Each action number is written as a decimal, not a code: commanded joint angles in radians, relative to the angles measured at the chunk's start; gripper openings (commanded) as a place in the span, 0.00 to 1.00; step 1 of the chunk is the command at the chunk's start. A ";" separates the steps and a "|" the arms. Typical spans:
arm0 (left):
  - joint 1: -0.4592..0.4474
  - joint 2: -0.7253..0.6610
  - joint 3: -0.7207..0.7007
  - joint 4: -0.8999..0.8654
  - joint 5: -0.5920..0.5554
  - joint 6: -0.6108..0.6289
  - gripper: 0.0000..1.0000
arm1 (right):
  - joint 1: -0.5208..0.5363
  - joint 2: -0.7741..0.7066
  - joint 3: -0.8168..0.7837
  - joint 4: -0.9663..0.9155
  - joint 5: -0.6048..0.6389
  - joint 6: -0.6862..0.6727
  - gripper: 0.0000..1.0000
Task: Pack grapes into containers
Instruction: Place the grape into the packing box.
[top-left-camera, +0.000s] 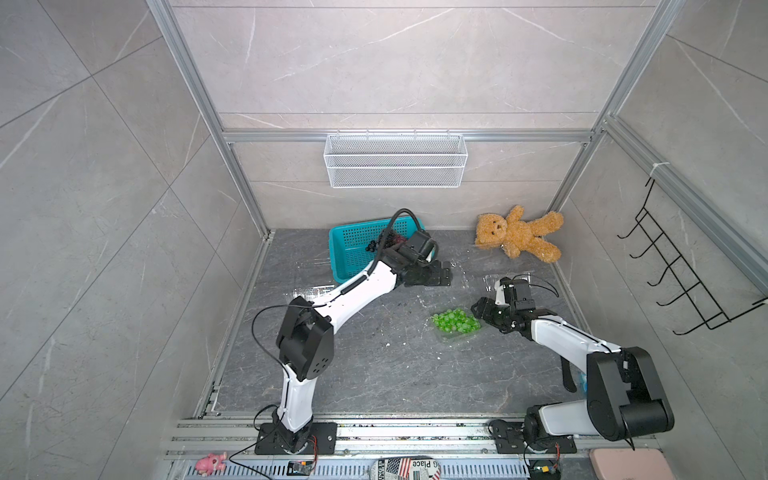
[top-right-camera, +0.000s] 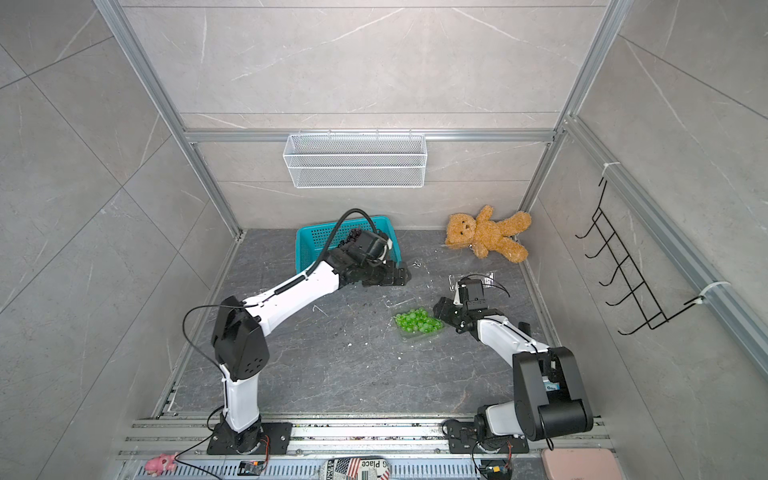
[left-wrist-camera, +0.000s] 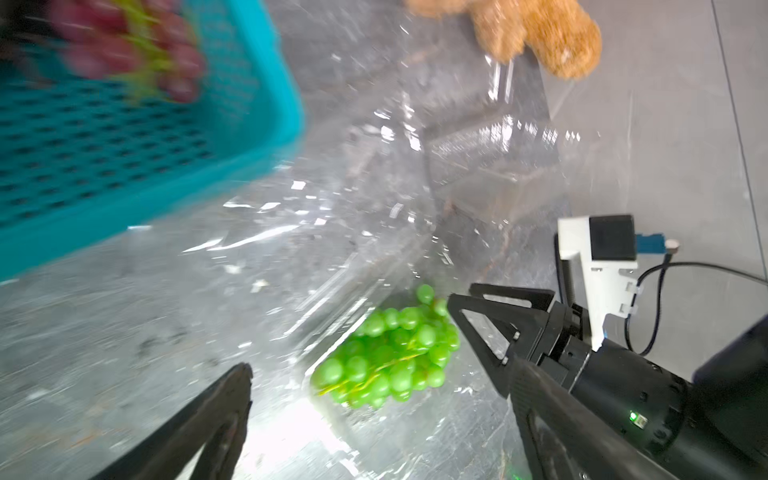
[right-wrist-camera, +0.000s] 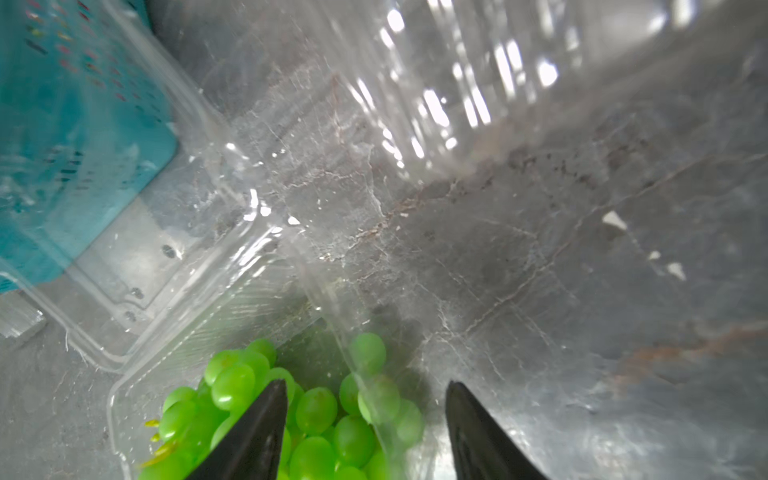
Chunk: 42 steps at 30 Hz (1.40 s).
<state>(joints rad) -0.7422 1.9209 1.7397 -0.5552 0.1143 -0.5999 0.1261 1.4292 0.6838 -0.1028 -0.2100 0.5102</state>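
The left arm stretched long toward 12 o'clock. The left gripper (top-left-camera: 445, 276) was high over the table, just beside the 4 o'clock corner of the teal basket (top-left-camera: 353, 249), with its jaws spread wide and nothing between them. The right arm bent inward. The right gripper (top-left-camera: 480, 312) sat at 3 o'clock of the green grapes (top-left-camera: 455, 321), with its jaws partly apart. A thin clear lid edge stood between them, and I could not tell if they touched it. Bare table (top-left-camera: 374, 374) lay between the arms toward 6 o'clock. The green grapes filled a clear box (top-left-camera: 451, 340), and dark grapes (top-left-camera: 376, 244) lay in the basket. A teddy bear (top-left-camera: 515, 235) lay in the 1 o'clock corner.
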 joint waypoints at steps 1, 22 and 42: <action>0.060 -0.064 -0.094 0.032 0.041 -0.012 0.99 | 0.009 0.027 -0.003 0.038 -0.006 0.015 0.55; 0.222 0.112 0.147 -0.039 0.160 0.037 0.99 | 0.066 0.121 0.018 0.148 -0.012 0.181 0.30; 0.224 0.182 0.201 -0.065 0.204 0.021 0.99 | 0.065 -0.051 -0.097 0.255 -0.050 0.125 0.11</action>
<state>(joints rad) -0.5167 2.1227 1.9282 -0.6098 0.2981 -0.5907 0.1879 1.4315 0.5964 0.1314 -0.2516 0.6605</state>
